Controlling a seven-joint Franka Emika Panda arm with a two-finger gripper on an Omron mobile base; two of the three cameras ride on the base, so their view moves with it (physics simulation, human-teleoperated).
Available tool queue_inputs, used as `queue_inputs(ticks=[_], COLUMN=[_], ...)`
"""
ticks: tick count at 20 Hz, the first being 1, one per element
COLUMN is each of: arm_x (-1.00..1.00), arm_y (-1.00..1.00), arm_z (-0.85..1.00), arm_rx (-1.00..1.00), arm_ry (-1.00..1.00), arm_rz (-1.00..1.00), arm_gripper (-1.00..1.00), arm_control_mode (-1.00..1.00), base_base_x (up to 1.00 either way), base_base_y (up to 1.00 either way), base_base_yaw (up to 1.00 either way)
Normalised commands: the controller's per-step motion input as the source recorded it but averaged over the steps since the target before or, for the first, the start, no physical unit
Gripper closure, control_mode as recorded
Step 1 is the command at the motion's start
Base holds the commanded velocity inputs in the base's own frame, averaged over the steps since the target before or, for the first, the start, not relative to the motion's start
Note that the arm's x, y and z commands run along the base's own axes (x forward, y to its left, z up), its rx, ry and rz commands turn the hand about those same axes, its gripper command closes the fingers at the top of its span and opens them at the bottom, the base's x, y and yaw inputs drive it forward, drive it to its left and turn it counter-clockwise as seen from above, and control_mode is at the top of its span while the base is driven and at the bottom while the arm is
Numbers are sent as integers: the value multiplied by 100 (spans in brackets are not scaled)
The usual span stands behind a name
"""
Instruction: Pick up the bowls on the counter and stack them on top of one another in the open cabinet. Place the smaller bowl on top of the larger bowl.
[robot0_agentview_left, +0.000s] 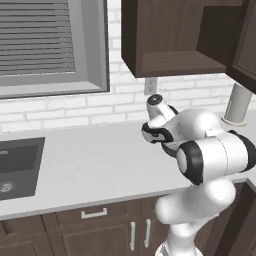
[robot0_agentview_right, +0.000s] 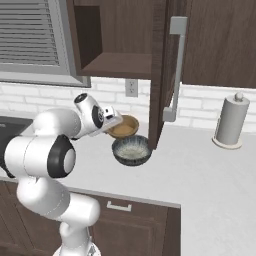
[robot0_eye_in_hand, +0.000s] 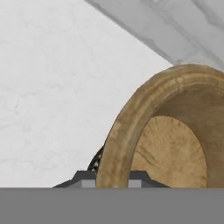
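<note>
The smaller bowl (robot0_agentview_right: 126, 127), tan-brown with a golden inside, is at the tip of my gripper (robot0_agentview_right: 114, 121), just left of the open cabinet's door (robot0_agentview_right: 167, 70). In the hand view its thick rim (robot0_eye_in_hand: 127, 127) runs down between my two fingertips, so my gripper (robot0_eye_in_hand: 111, 178) is shut on that rim. The larger bowl (robot0_agentview_right: 132, 150), dark grey with a pale speckled inside, sits on the counter (robot0_agentview_right: 200, 170) just in front of it. The open cabinet (robot0_agentview_right: 117, 65) hangs above with a bare shelf. I cannot tell whether the small bowl is off the counter.
A paper towel roll (robot0_agentview_right: 231, 120) stands on the counter to the right. The dark sink (robot0_agentview_left: 17, 167) is set in at the far left. A wall outlet (robot0_agentview_right: 131, 87) sits under the cabinet, and the swung-out door hangs just to the right of both bowls.
</note>
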Motion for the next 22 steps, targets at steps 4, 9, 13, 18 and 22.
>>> queue_inputs(ticks=[4, 9, 13, 18, 22], arm_x=[0, 0, 0, 1, 3], arm_y=[-44, -21, -16, -17, -7], arm_z=[-53, -53, -49, -40, -4], arm_rx=[0, -1, -1, 0, 0], arm_ry=[6, 1, 0, 0, 0], arm_rz=[0, 0, 0, 0, 0], arm_gripper=[100, 100, 100, 100, 100], arm_control_mode=[-100, -100, -100, -100, -100], base_base_x=[0, 0, 0, 0, 0], base_base_y=[0, 0, 0, 0, 0], base_base_yaw=[0, 0, 0, 0, 0])
